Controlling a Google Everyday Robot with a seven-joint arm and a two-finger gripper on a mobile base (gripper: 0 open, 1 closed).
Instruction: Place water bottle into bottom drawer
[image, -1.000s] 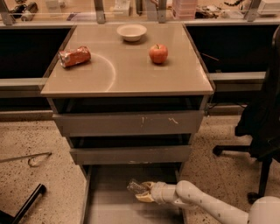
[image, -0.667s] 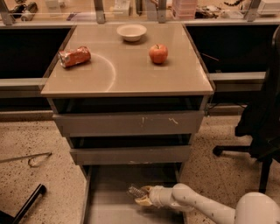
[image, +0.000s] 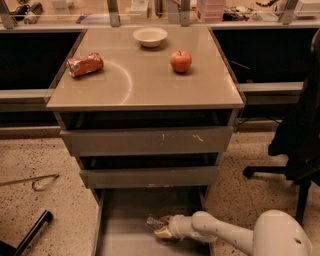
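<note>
Hand (image: 162, 229) touches crinkled water bottle (image: 154, 220) inside grey bottom drawer (image: 120, 222).

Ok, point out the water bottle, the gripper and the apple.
water bottle (image: 154, 220): camera view, crinkled body.
gripper (image: 161, 227): camera view, its tip, inside the bottom drawer (image: 125, 217).
apple (image: 180, 61): camera view, red middle.

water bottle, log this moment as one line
gripper inside bottom drawer | shut on water bottle | not yet released
</note>
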